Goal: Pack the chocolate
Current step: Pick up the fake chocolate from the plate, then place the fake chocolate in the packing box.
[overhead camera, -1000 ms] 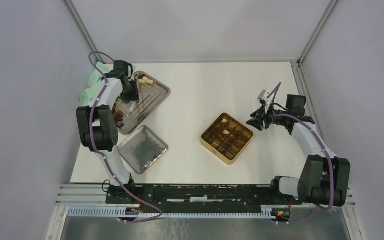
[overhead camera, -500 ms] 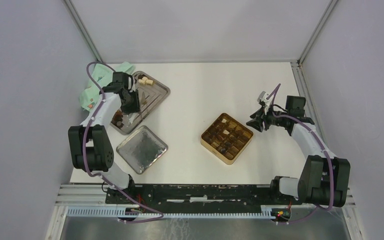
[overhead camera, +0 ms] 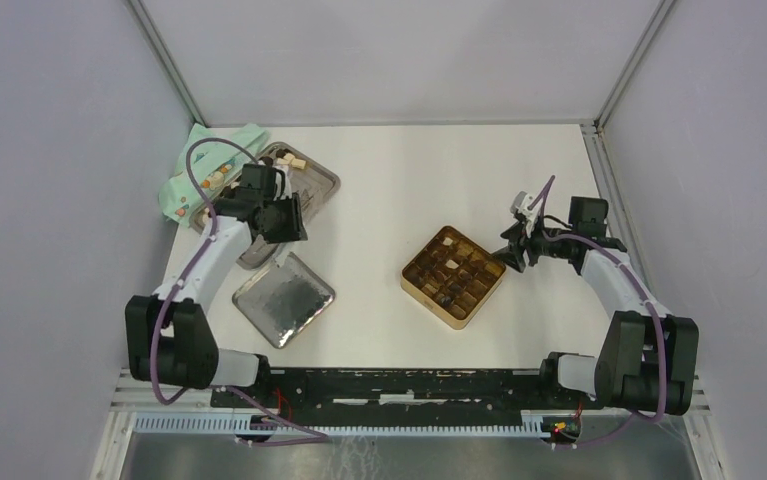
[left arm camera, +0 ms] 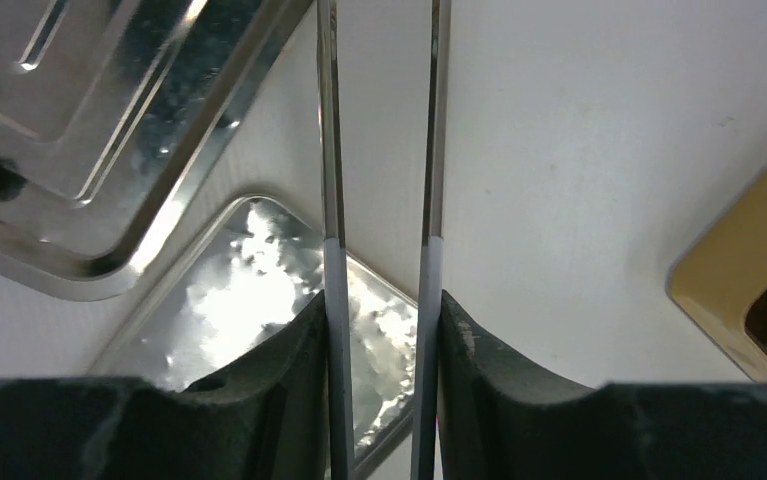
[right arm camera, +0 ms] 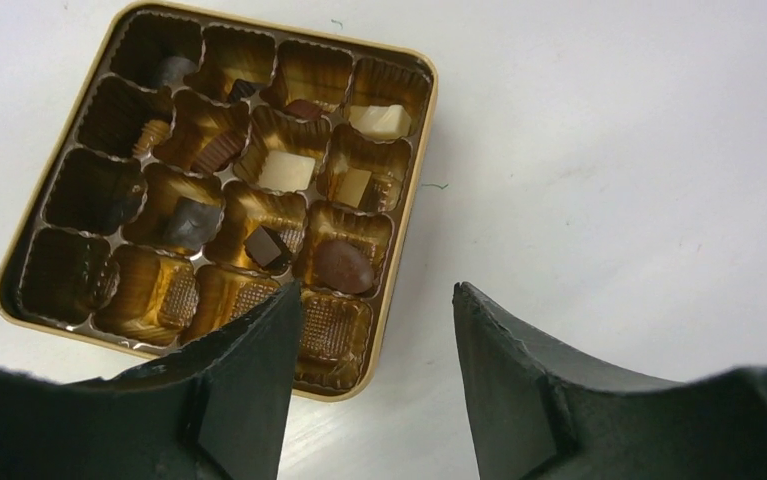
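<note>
Small brown and cream chocolate pieces (right arm camera: 344, 263), in the gold square tin (right arm camera: 414, 200) and on the shiny metal tray (overhead camera: 319, 184), look light and squashy, so pinch their sides softly; the left gripper (left arm camera: 379, 310) squeezes thin metal tweezers (left arm camera: 331, 150), and the right gripper (right arm camera: 377, 300) is open and empty.

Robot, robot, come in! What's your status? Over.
Left gripper clamped on tweezers, near small steel tray. Right gripper open, empty, by gold tin. Chocolates in some cups; nothing blocking tin.

Left claw (left arm camera: 379, 310) apparently clamped; right claw (right arm camera: 377, 292) open.
</note>
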`<control>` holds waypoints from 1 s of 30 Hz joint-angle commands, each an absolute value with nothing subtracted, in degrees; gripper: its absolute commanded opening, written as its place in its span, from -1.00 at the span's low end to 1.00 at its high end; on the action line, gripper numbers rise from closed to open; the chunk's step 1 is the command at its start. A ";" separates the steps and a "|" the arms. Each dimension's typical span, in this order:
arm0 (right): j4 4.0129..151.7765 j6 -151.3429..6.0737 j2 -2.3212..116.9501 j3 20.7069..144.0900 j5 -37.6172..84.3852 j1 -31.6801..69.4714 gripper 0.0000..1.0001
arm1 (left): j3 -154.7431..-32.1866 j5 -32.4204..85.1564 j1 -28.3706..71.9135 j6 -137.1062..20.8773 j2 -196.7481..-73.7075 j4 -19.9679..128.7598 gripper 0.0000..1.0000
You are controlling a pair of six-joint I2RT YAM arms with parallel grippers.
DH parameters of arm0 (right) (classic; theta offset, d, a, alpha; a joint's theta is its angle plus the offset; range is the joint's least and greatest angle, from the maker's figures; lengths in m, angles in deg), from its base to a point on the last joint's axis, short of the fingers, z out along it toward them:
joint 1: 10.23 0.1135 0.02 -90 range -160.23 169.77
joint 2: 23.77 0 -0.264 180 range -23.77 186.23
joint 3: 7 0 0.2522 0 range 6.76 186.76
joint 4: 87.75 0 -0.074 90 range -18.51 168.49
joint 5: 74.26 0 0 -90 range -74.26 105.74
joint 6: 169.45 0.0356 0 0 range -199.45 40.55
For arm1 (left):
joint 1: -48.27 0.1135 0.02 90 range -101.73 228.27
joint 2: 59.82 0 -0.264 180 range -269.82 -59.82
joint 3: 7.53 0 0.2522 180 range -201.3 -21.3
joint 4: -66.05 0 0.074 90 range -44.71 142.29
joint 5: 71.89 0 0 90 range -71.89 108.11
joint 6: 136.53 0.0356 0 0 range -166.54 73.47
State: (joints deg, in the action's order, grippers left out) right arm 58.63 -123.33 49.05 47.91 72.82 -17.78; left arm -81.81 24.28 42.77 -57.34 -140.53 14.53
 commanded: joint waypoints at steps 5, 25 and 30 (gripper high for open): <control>54.62 -141.84 47.32 44.15 77.17 -17.83 0.34 | -78.64 30.17 34.24 -64.76 -127.91 20.49 -0.96; 49.90 -137.83 55.51 58.09 63.48 -8.37 0.35 | -67.38 51.68 24.32 -75.47 -106.46 31.19 -0.96; 45.66 -136.05 60.56 62.25 60.70 -6.55 0.30 | -64.64 50.61 20.65 -78.43 -102.66 32.95 -0.96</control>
State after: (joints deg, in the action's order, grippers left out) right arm 49.39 -138.43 57.79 58.51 64.54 -7.77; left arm -65.76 48.85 22.62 -73.30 -105.64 27.19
